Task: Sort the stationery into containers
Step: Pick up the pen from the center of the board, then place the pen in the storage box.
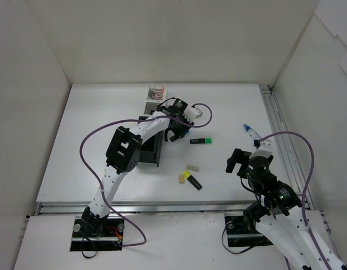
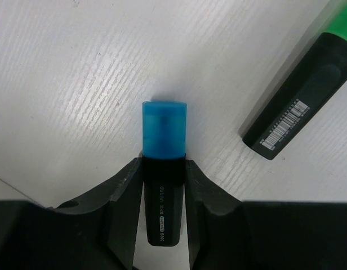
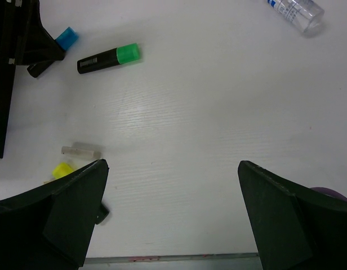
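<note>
Item 1. Left gripper (image 2: 164, 164): jaws pinching the black barrel of the blue-capped highlighter (image 2: 164, 169). The blue cap juts forward past the fingertips. From the pictures I cannot tell whether the highlighter rests on the white counter (image 1: 94, 140) or is held just above it. Seen from above, this gripper is just to the right of the row of containers (image 1: 152, 152), at about the row's middle.

Item 2. Green-capped highlighter (image 1: 200, 140): flat on the counter just right of the left gripper and apart from it. Its cap points right in the overhead view.

Item 3. Yellow-capped highlighter (image 1: 191, 180): flat on the counter nearer the arm bases, lying on a slant.

Item 4. Two beige eraser blocks: one (image 1: 192, 167) is just beyond the yellow-capped highlighter, the other (image 1: 181, 178) is right beside its cap.

Item 5. Row of containers: the black boxes are at the near end, partly under the left arm. The white ones are at the far end, and the farthest (image 1: 149, 90) holds red and dark pens.

Item 6. Right gripper (image 3: 172, 166): jaws spread wide with nothing between them, over bare counter right of the loose stationery.

Item 7. Small clear tube with blue markings (image 1: 250, 130): lying near the counter's right edge, well apart from the rest.
</note>
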